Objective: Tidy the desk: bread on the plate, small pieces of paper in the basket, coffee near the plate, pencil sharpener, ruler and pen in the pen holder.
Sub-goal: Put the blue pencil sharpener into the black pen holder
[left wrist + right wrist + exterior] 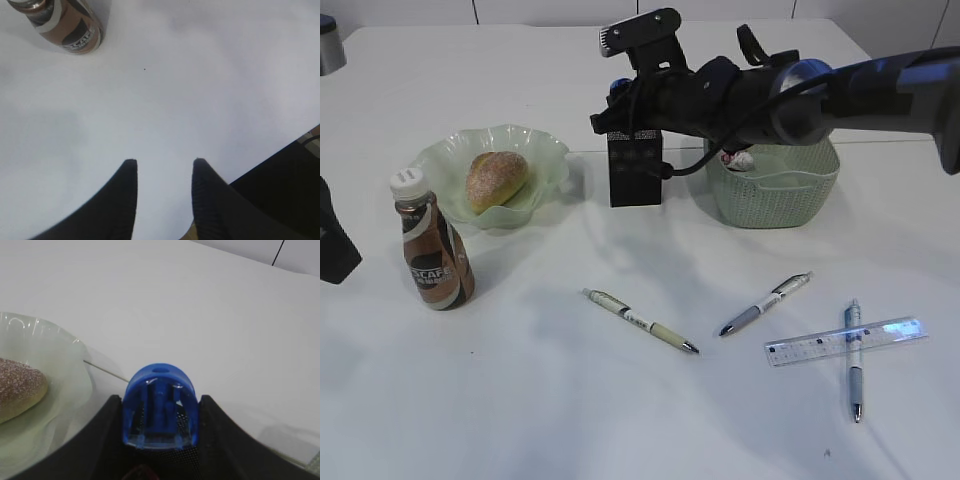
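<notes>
Bright, even indoor light from above, slightly cool cast. White table [520, 400] near overexposed, little surface texture. Shadows soft and faint: a diffuse one right of the coffee bottle [432, 255], a broad pale one under the right arm [840, 95] across the table middle. Ruler [846, 341] shows a bluish-white glare streak. Exterior view fairly sharp, mild noise. Left wrist view: black fingers [120, 200] slightly soft, table washed out with grey mottling. Right wrist view: blue sharpener [161, 407] close and soft, translucent glow; plate [60, 390] edge blurred, background clean.
</notes>
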{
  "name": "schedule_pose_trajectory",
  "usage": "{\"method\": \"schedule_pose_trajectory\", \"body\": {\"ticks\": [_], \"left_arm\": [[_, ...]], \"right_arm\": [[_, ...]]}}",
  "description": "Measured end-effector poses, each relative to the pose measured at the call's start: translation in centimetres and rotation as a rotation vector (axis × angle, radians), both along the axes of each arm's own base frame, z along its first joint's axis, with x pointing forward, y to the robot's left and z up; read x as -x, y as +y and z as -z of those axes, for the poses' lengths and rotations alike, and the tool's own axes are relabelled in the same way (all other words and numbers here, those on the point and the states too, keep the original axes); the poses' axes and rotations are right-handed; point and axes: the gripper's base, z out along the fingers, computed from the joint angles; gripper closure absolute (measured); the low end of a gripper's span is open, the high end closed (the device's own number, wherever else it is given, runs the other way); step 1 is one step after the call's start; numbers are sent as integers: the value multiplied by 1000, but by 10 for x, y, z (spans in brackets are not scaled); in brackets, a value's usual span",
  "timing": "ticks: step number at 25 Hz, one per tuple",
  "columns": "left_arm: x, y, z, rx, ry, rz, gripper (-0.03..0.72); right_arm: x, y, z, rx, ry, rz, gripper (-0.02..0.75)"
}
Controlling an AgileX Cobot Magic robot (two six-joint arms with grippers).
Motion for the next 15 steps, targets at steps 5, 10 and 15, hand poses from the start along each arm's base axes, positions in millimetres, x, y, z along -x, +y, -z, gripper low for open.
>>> {"method": "schedule_pose_trajectory", "body": {"ticks": [5,10,15], "left_arm": [[0,0,0,0,0,0,438],[0,0,0,0,0,0,438],[0,0,0,1,-2,0,438]], "right_arm": [[-1,0,-3,-3,-10,-1,397],[-1,0,-3,3,-12,-3,397],[-2,-3,-3,6,-15,4,397]]}}
